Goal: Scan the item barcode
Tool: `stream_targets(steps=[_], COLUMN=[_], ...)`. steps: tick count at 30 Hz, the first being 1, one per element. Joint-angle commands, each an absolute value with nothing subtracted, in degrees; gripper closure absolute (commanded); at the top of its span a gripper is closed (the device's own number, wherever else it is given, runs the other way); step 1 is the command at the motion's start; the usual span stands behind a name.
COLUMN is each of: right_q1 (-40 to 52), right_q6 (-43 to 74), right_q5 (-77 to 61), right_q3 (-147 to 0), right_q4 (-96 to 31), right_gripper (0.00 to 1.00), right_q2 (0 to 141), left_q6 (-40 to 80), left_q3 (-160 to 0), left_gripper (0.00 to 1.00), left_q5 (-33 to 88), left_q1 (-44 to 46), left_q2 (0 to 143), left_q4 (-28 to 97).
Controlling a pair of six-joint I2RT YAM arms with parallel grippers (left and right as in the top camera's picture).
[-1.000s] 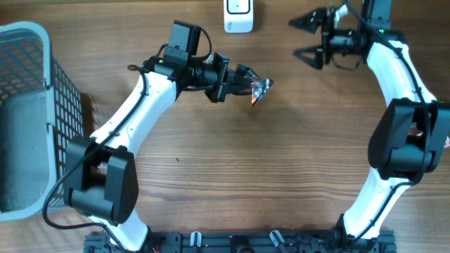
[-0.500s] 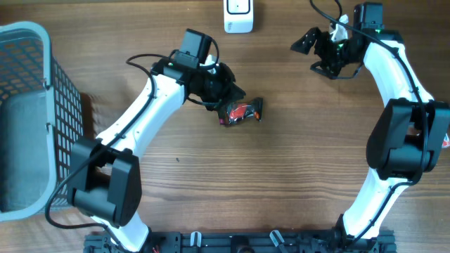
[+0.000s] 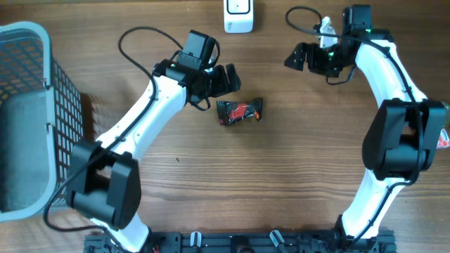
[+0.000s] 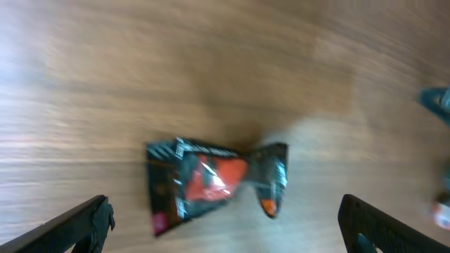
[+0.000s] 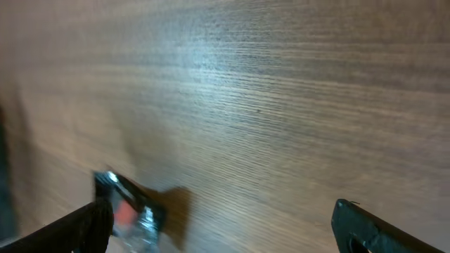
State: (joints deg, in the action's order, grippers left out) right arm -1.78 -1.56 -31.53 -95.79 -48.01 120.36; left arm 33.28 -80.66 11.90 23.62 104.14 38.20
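Packet (image 3: 239,112): lies flat on the surface (image 3: 281,183), just above mid-frame in the overhead view, below the scanner (image 3: 239,14) and apart from it.
Left gripper (image 3: 226,79): jaws wide apart, holding nothing, just up-left of the packet.
Right gripper (image 3: 301,59): jaws wide apart and empty, upper right of the frame, well apart from the packet.
Handling: looks light and soft, a glossy, crinkly wrapper with crimped ends. It is likely slippery, and a hard squeeze could crush it.
Where to hold: probably across the fuller middle, or by one crimped end so the faces stay clear. No barcode shows in these blurred views.
Count: two packets (one at the right edge), one scanner, one basket (image 3: 48,42), two grippers.
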Motion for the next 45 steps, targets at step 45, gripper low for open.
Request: stream_targets(steps=[45], right_q1=[23.0], right_q6=[-65.21], right_q5=[-16.73], right_q3=[-103.37], right_q4=[-61.76], right_gripper=[0.04], right_q2=[126.26], left_q6=[36.49], left_q3=[-80.97], left_gripper=[0.0], left_q5=[-67.18], left_q1=[37.21], left_q2=[60.88], left_q4=[53.76])
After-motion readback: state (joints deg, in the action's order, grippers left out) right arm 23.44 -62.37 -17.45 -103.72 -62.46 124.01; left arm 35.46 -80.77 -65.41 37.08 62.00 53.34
